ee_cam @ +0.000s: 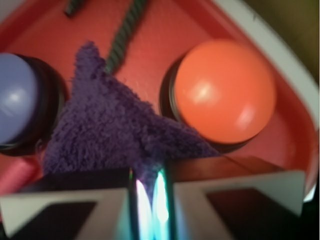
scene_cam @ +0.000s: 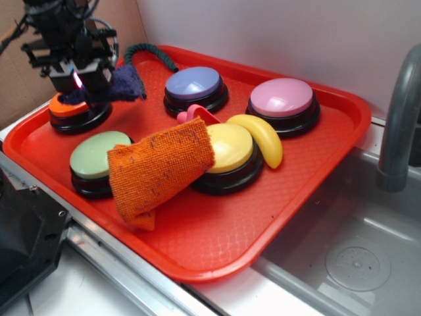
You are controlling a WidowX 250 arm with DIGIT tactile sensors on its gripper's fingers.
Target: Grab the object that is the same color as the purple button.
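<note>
Wrist view: gripper [ee_cam: 150,200] clamps purple rag [ee_cam: 105,130]; fingertips blurred, orange button [ee_cam: 225,90] beside.

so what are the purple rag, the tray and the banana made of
Purple rag: soft fuzzy cloth, matte, going by its nap and frayed edges; it hangs pinched in the hand. Tray: looks like hard red plastic with a fine textured floor. Banana: smooth, slightly glossy, probably a plastic toy.

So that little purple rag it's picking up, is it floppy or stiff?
Probably floppy: the purple rag droops from the gripper instead of holding a flat shape. Likely light too, since a pinched corner carries it. Its fuzzy weave should resist slipping.
</note>
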